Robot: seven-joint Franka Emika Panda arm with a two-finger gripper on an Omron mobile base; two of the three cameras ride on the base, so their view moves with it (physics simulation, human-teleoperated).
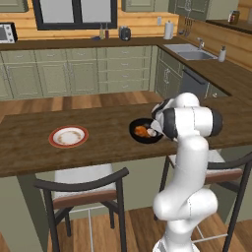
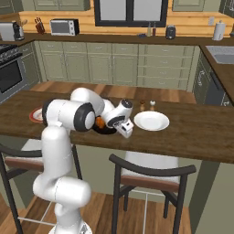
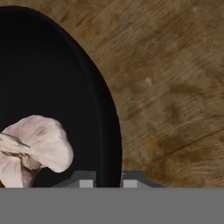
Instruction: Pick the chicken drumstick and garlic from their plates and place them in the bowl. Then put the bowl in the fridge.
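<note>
The black bowl (image 1: 134, 129) stands on the wooden island counter, with the orange-brown chicken drumstick (image 1: 141, 131) and the whitish garlic (image 1: 152, 133) inside it. In the hand view the garlic (image 3: 39, 144) lies low in the bowl (image 3: 52, 65). My gripper (image 3: 108, 183) is shut on the bowl's right rim, one fingertip inside the wall and one outside. From the right base view the hand (image 2: 124, 127) hangs over the bowl (image 2: 107, 131), and the drumstick (image 2: 99, 122) peeks out beside the arm. Two plates sit empty: a red-rimmed one (image 1: 69, 136) and a white one (image 2: 151, 121).
Two small shakers (image 2: 147, 106) stand behind the white plate. Dark chairs (image 1: 83, 189) are tucked under the counter's near edge on both sides of my base. Bare wood (image 3: 175, 87) lies to the bowl's right in the hand view.
</note>
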